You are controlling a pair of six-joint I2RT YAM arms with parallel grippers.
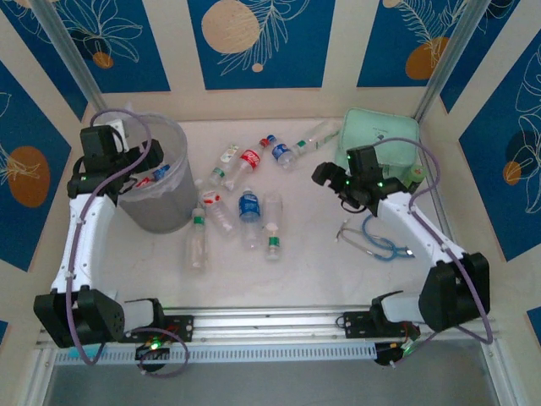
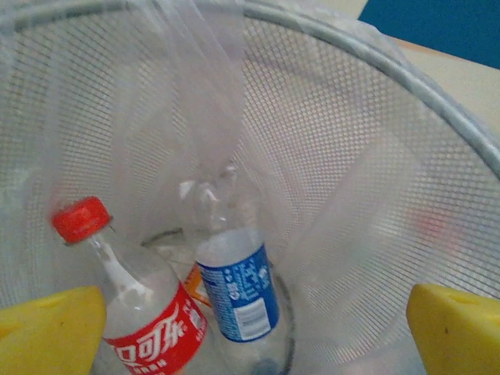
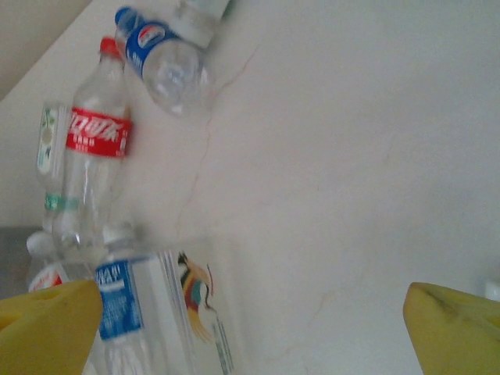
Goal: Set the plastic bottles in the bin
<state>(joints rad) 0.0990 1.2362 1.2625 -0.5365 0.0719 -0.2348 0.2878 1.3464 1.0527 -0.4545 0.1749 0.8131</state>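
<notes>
- Left end effector [image 2: 251, 332]: fingers apart, empty; below it, inside the bin [image 2: 437, 109], a red-label bottle [image 2: 152, 316] and a blue-label bottle [image 2: 238, 293].
- Right end effector [image 3: 250, 332]: apart, over desk bottles [image 3: 98, 141].
- Drop seems finished; next, reach another desk bottle.

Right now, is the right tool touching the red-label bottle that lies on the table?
Apart. The top view shows bare table between the open right tool and the red-label bottle.

I'm seeing the white table [image 1: 321, 254] carrying a round grey bin [image 1: 165, 210], scattered clear plastic bottles [image 1: 249, 207], a mint green case [image 1: 380, 135] and a blue stethoscope [image 1: 385, 245].
</notes>
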